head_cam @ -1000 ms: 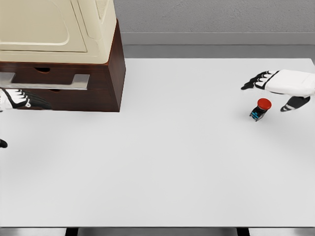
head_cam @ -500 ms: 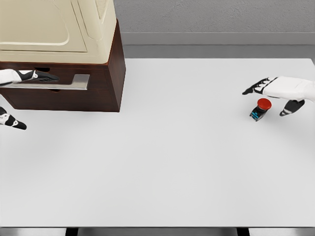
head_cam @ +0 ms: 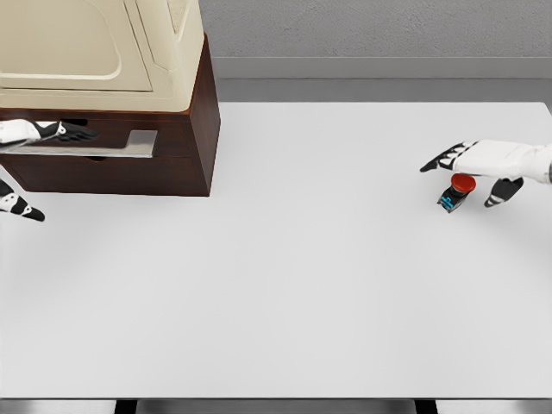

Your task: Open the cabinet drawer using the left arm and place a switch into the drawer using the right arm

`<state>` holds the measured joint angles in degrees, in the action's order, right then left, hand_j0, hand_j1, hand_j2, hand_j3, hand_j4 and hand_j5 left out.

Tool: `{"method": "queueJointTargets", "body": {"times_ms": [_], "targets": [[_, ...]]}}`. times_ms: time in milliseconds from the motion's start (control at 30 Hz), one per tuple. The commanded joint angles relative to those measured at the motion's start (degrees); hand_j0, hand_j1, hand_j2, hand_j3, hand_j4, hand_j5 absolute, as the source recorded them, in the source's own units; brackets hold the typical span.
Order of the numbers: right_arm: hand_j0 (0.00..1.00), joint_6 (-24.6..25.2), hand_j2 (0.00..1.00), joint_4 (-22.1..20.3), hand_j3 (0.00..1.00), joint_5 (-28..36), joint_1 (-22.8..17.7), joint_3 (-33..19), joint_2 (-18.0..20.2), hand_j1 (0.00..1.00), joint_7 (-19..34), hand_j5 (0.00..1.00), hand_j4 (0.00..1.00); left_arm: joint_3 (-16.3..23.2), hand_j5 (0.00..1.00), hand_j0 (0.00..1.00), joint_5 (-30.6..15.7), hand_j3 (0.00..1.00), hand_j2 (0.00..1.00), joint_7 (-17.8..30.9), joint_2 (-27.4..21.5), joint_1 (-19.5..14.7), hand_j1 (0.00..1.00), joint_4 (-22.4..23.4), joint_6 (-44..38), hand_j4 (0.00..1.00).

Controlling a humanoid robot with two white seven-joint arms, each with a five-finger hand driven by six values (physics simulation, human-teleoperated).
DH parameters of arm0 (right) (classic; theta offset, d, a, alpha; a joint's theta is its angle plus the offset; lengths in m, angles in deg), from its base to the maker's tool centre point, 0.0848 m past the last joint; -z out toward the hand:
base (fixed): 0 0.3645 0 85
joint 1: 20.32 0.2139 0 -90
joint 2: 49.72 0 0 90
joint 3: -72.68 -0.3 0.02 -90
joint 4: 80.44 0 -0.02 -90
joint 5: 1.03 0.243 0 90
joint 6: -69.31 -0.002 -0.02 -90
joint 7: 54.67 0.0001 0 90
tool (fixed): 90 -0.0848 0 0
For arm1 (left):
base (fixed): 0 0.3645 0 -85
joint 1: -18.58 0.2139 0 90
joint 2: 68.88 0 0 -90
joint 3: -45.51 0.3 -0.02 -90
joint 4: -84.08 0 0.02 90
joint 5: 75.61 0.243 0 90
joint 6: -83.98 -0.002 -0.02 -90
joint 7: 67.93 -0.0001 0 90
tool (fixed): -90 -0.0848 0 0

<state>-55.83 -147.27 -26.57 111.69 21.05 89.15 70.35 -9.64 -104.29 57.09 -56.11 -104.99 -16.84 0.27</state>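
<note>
A dark brown cabinet with a cream top stands at the table's far left. Its drawer front carries a long grey metal handle. My left hand is at that handle, fingers lying over its top and thumb hanging below, apart from the bar. A small switch with a red button and a dark base lies tilted on the table at the right. My right hand hovers just over it, fingers spread, nothing grasped.
The white table stretches wide between the cabinet and the switch. Its far edge meets a grey wall. The right table edge lies close to my right hand.
My left hand rose from below the drawer front onto the handle. My right hand sank and slid slightly left, closer over the switch. The drawer has not moved.
</note>
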Motion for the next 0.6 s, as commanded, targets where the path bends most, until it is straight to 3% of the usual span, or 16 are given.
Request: {"method": "queueJointTargets", "body": {"times_ms": [0,267,567], "targets": [[1.00,0.1,1.00,0.0,1.00,0.2,0.1,0.6,0.0,1.00,0.0,1.00,1.00,0.0,1.00,1.00,0.6,1.00,1.00,0.0,0.5,0.0,1.00,0.0,-1.2,1.00],[1.00,0.1,1.00,0.0,1.00,0.2,0.1,0.9,0.0,1.00,0.0,1.00,1.00,0.0,1.00,1.00,2.8,1.00,1.00,-2.9,1.5,0.0,1.00,0.5,-4.6,1.00],[1.00,0.1,1.00,0.0,1.00,0.2,0.4,0.9,0.2,1.00,0.0,1.00,1.00,0.4,1.00,1.00,5.7,1.00,1.00,-2.9,2.9,-0.3,1.00,2.0,-5.0,1.00]]}}
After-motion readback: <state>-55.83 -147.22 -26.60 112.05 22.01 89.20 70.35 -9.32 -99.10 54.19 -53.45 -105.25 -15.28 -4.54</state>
